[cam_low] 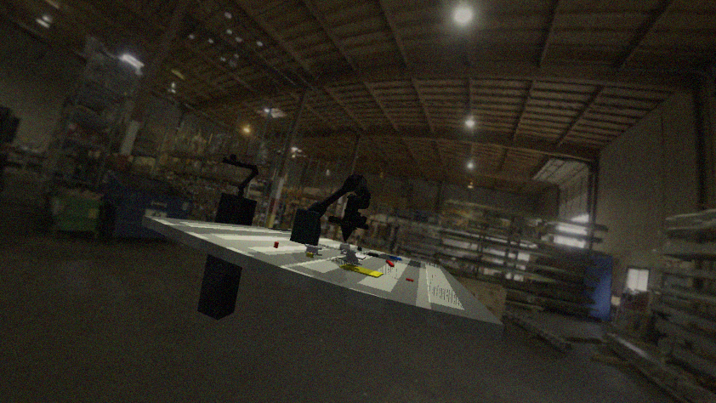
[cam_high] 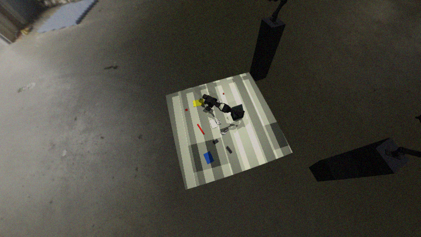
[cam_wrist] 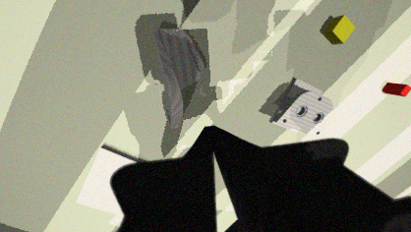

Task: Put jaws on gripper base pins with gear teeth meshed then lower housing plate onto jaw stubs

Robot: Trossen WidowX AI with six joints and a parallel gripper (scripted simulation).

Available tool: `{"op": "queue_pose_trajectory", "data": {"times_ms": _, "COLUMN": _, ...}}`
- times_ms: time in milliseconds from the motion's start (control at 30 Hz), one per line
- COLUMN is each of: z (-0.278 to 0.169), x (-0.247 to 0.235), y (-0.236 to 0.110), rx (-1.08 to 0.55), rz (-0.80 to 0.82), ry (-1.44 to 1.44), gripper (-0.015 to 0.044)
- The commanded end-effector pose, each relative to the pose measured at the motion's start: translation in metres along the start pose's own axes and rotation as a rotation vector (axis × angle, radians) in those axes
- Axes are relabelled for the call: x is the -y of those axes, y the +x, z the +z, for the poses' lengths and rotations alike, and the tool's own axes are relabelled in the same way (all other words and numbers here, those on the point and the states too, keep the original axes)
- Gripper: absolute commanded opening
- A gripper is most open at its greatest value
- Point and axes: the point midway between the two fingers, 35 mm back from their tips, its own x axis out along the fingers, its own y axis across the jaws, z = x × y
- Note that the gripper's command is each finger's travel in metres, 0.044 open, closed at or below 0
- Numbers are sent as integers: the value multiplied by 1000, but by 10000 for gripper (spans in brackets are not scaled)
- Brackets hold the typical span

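Observation:
My gripper (cam_low: pixel 346 237) (cam_wrist: pixel 209 131) points down above the table; its black fingertips meet and it is shut, holding nothing. Ahead of the tips in the wrist view lies a long grey part (cam_wrist: pixel 172 74) that looks like a jaw, in shadow. To its right is a pale part (cam_wrist: pixel 294 117) with two round features; I cannot tell if they are pins or holes. A white flat part (cam_high: pixel 213 124) (cam_wrist: pixel 98 184) is partly behind the left finger in the wrist view. A curved grey part (cam_high: pixel 224 131) lies beside it in the top view. I see no meshed teeth.
A yellow block (cam_wrist: pixel 344 29) and a red block (cam_high: pixel 223 93) (cam_wrist: pixel 394 88) lie beyond the pale part. A yellow plate (cam_high: pixel 196 103) (cam_low: pixel 361 271), a red bar (cam_high: pixel 200 129), a blue plate (cam_high: pixel 208 157) and two dark blocks (cam_high: pixel 215 141) (cam_high: pixel 229 149) also lie on the table.

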Motion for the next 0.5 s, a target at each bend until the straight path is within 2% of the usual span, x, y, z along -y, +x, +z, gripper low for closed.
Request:
{"op": "queue_pose_trajectory", "data": {"times_ms": 0, "z": -1, "x": 1, "y": 9, "rx": -10, "rz": 0, "ry": 3, "gripper": 0}}
{"op": "queue_pose_trajectory", "data": {"times_ms": 467, "z": -1, "x": 1, "y": 32, "rx": -10, "rz": 1, "ry": -1, "gripper": 0}}
